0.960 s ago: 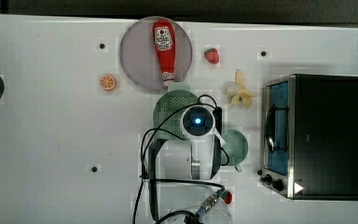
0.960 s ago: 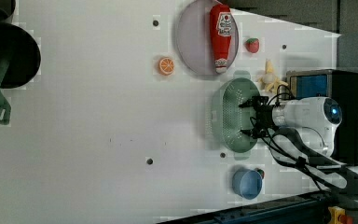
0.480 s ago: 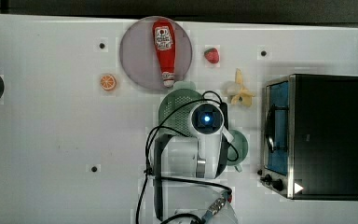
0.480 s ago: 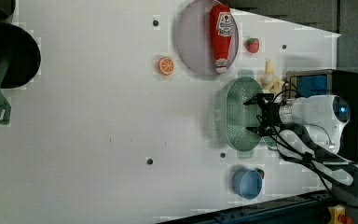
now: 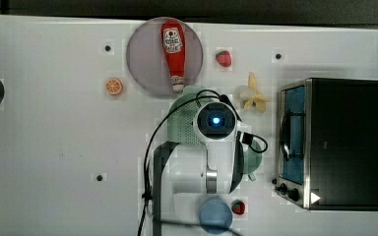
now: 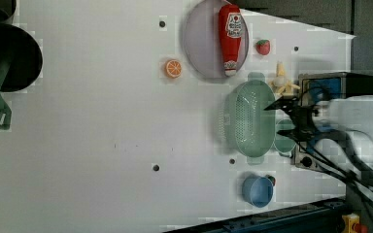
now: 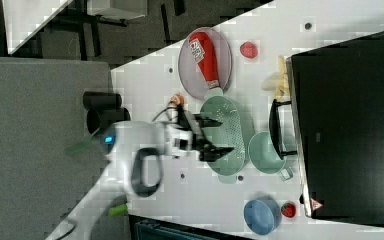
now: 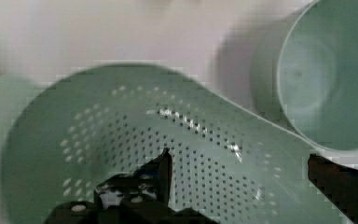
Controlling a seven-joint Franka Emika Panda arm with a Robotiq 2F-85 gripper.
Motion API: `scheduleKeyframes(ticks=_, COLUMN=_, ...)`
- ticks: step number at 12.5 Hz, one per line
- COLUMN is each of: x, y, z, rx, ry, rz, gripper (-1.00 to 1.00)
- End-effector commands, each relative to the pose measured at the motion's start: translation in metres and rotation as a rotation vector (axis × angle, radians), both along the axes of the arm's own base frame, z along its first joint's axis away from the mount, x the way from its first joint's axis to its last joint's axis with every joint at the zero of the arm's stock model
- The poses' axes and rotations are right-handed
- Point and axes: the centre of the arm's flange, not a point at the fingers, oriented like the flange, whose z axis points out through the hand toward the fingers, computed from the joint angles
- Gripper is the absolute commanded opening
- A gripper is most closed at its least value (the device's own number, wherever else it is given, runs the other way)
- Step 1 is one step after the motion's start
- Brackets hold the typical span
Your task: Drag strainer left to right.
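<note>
While the tool (image 7: 219,135) hangs released above the strainer (image 6: 250,119), fingers spread wide and grasping nothing, the strainer rests on the counter (image 6: 102,121). Just beside the strainer stands the mug (image 7: 265,152); beyond the strainer lies the plate (image 6: 201,41) bearing the ketchup bottle (image 6: 230,36).

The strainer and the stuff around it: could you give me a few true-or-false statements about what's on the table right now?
1. The ketchup bottle lies on the round plate. True.
2. The gripper is clamped shut. False: its fingers are spread wide, above the strainer.
3. The banana sits inside the strainer. False: it lies on the table, beside the toaster oven.
4. The mug stands between strainer and oven. True.
</note>
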Motion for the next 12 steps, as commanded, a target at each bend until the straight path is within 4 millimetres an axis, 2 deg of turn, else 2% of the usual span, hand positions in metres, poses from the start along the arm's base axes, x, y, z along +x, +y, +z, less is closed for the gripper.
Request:
scheduleKeyframes(ticks=1, x=0.019, y=0.009, z=0.117, rx=0.017, ry=-0.070, rz=0.149, gripper=1.00)
scheduleKeyframes(ticks=4, x=0.010, y=0.013, z=0.214, rx=0.020, ry=-0.029, rz=0.145, gripper=1.00)
scheduleKeyframes(ticks=7, x=-0.019, y=0.018, z=0.287, rx=0.072, ry=0.012, rz=0.126, gripper=1.00)
scheduleKeyframes(ticks=9, x=-0.034, y=0.020, z=0.319, rx=0.082, ry=-0.019, rz=0.170, gripper=1.00)
scheduleKeyframes(ticks=10, x=-0.039, y=0.021, z=0.329, rx=0.082, ry=-0.038, rz=0.205, gripper=1.00)
scheduleKeyframes(ticks=12, x=-0.048, y=0.019, z=0.334, rx=0.087, ry=-0.030, rz=0.214, gripper=1.00)
